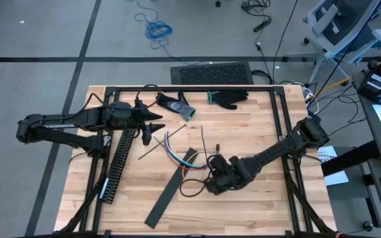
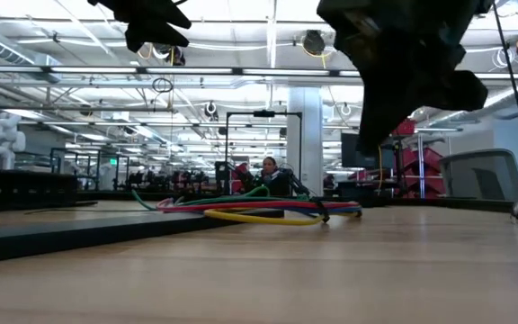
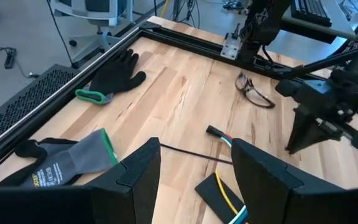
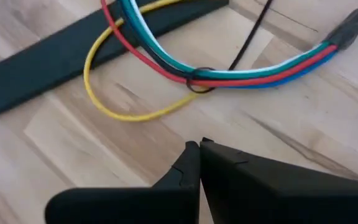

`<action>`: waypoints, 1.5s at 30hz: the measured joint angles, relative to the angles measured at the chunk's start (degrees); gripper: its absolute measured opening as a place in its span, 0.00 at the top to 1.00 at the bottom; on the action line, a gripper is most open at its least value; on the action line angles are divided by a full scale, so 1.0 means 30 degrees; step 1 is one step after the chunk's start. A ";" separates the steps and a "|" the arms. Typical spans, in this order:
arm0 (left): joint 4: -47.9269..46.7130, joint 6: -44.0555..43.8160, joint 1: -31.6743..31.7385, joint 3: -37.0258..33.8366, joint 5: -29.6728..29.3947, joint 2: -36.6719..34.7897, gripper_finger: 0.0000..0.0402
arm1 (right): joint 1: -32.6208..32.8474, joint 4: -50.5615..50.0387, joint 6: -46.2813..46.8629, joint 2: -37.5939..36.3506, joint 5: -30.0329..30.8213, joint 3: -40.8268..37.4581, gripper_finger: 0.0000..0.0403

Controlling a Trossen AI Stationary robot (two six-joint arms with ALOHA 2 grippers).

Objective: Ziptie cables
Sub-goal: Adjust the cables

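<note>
High view: cables (image 1: 177, 153) lying loose mid-desk (image 1: 256, 198), partly across a flat black strip (image 1: 170, 188). Left tool (image 1: 152, 129) hanging over the upper left of the desk, beside the slotted duct (image 1: 121, 165), short of the wires. Right tool (image 1: 211, 177) low at the wires' right end, probably placed to tend the tie there. Two gloves (image 1: 229, 98) parked along the far edge, out of the work.

Low view: wires (image 2: 259, 209) flat on the wood, yellow loop nearest, nothing lifting them. Both arms dark overhead.

Left wrist view: left tool (image 3: 194, 177) spread about halfway, pinching nothing, aimed at the black connector end (image 3: 215, 131) of the bundle; a loose black ziptie (image 3: 194, 154) lying just beyond the fingers. Safety glasses (image 3: 253, 93) farther off.

Right wrist view: right tool (image 4: 199, 148) pressed together, empty, just beside the bundle (image 4: 253, 73). Thin dark loop (image 4: 199, 81) already encircling most strands, yellow bowing out, so probably not drawn tight.
</note>
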 joint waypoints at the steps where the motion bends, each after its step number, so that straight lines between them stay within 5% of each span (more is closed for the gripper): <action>1: -0.0041 0.0003 0.0000 0.0000 0.0097 0.0002 0.52 | -0.0271 0.0110 0.0119 0.0165 0.0051 0.0000 1.00; 12: -0.0134 0.0024 -0.0073 0.0000 0.0597 -0.0006 0.52 | -0.4599 0.2089 -0.1239 0.0993 -0.1146 -0.0025 1.00; 17: -0.0279 0.0027 -0.0066 0.0000 0.0609 -0.0006 0.52 | -0.5298 0.0348 -0.1265 0.2104 -0.3349 -0.0028 1.00; 24: -0.0327 0.0007 -0.0076 0.0000 0.0659 -0.0013 0.52 | -0.3196 0.0407 -0.1017 0.3929 -0.4852 0.0109 1.00; 33: -0.0676 0.0106 -0.0052 0.0000 0.0430 -0.0013 0.52 | 0.0735 -0.5509 0.3105 0.2828 -0.7192 -0.0117 1.00; 36: -0.0660 0.0184 -0.0029 0.0000 -0.0108 -0.0013 0.52 | 0.0815 -0.6225 0.4915 0.2679 -0.6039 -0.0108 1.00; 42: -0.0616 0.0159 -0.0036 0.0000 -0.0360 -0.0013 0.52 | -0.0675 -0.5567 0.7630 0.1204 0.0195 -0.0102 1.00; 45: -0.0635 0.0057 -0.0029 0.0000 -0.0188 -0.0013 0.52 | -0.1372 -0.2400 0.4764 -0.0456 0.1411 -0.0075 1.00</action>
